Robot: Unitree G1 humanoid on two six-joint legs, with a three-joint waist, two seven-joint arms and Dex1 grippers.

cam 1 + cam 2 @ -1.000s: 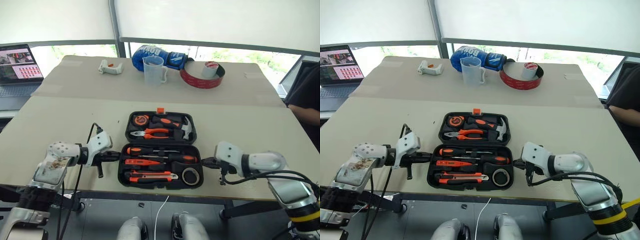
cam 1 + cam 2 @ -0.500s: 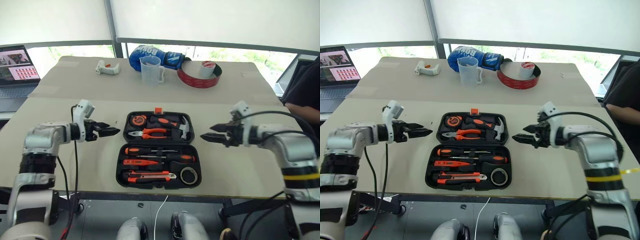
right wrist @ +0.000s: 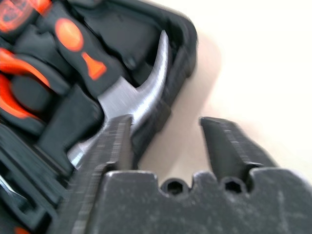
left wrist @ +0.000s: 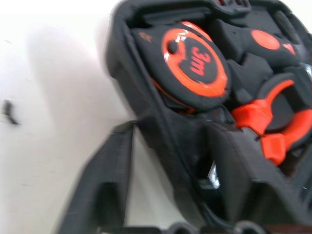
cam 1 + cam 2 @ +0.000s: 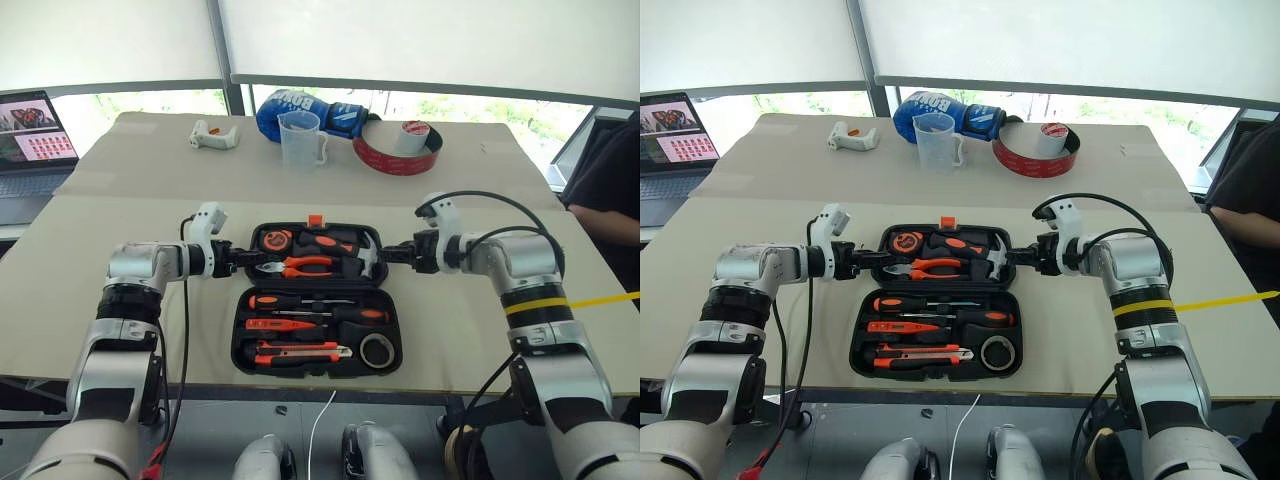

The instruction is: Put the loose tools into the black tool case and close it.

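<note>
From the head views, the black tool case [image 5: 318, 300] lies open on the table [image 5: 120, 290], its far half between the two tools and its near half just nearer than them. The left tool [image 5: 240, 257] reaches in at the left edge of the far half, the right tool [image 5: 388, 255] at its right edge, each at the rim. The far half holds a tape measure [image 5: 281, 240], pliers [image 5: 305, 265] and a hammer [image 5: 362, 255]. The near half holds two screwdrivers [image 5: 300, 301], a slim tester screwdriver [image 5: 285, 324], a utility knife [image 5: 300, 352] and a small tape roll [image 5: 378, 351]. Well beyond both tools stand a measuring cup [image 5: 303, 138], a blue glove [image 5: 310, 108] and a big red tape roll [image 5: 397, 150]; a laptop [image 5: 35, 128] sits far off to the left tool's side. In the left wrist view the left tool's fingers [image 4: 109, 180] stand apart astride the case's side wall, one outside on the table, the other inside by the tape measure. In the right wrist view the right tool's fingers [image 3: 109, 146] are likewise apart, one over the rim by the hammer's head, the other out over bare table; whether they touch the wall I cannot tell.
</note>
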